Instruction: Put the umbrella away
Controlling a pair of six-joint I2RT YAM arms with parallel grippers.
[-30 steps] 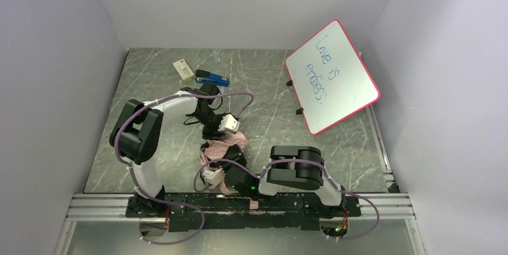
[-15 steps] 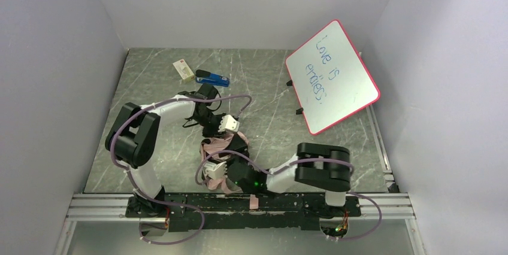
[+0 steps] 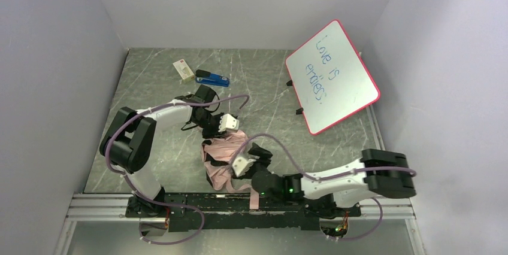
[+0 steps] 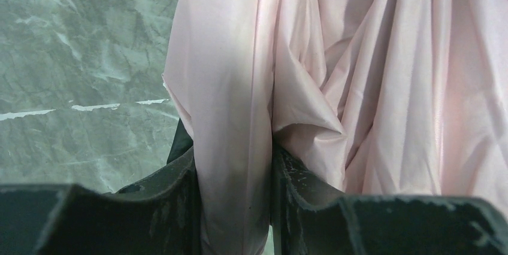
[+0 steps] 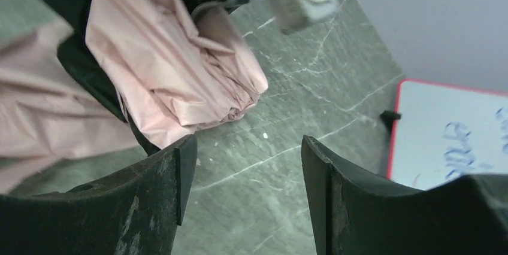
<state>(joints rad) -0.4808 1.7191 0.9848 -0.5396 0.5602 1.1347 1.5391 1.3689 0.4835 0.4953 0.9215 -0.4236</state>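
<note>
Pink umbrella [image 3: 221, 154] lies crumpled at lower centre of the top view, on the table [image 3: 269, 99] btw the two arms. There the left gripper [image 4: 235, 171] pinches a fold of its fabric [image 4: 311, 75], jaws narrow w/ cloth between. By its right edge the right gripper [image 5: 244, 165] is wide apart & empty. Fabric looks thin, limp, slick, so prob light and apt to slide & bunch. A firmer hold would be the stiff shaft or handle, but neither shows now.
</note>
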